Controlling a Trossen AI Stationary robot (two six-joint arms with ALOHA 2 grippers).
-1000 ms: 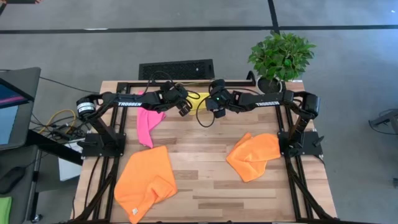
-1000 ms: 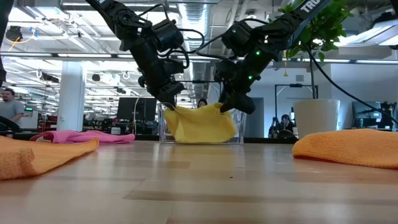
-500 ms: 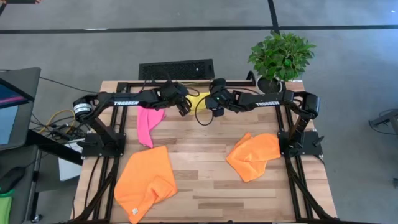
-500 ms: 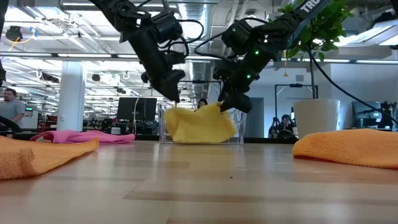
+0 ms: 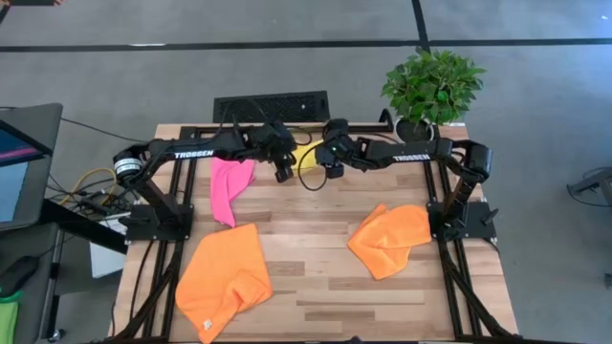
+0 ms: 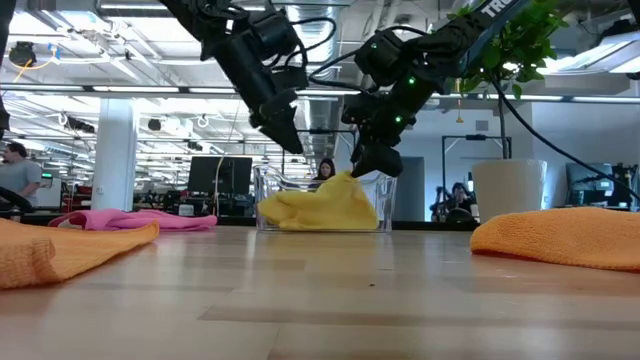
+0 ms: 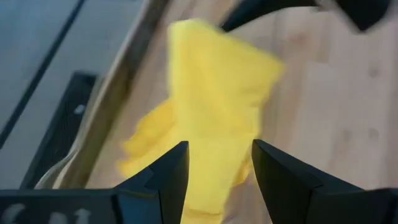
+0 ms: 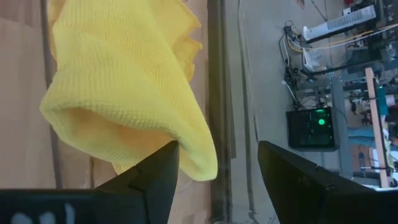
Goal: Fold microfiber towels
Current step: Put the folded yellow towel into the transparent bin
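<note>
A yellow towel [image 6: 320,208] lies crumpled in the clear bin [image 6: 385,200] at the table's far middle; it also shows in the high view [image 5: 304,153]. My left gripper [image 6: 290,140] hangs open above the towel's left part [image 7: 211,112], clear of it. My right gripper [image 6: 370,165] is open just above the towel's raised right fold [image 8: 124,93], with nothing between its fingers. A pink towel [image 5: 229,186] lies flat at the far left. Two orange towels lie rumpled, one at the near left [image 5: 225,279] and one at the right [image 5: 392,239].
A potted plant [image 5: 432,86] stands at the far right corner, and a black grille [image 5: 272,105] lies beyond the far edge. Bare wood [image 5: 316,248] stretches between the two orange towels. People show in the room behind the table.
Both grippers have let go of the yellow towel's upper corners. The towel, held stretched between them a second ago, has dropped and slumped into the bin. My left gripper has risen and turned away from the towel; my right gripper has stayed just above it.
</note>
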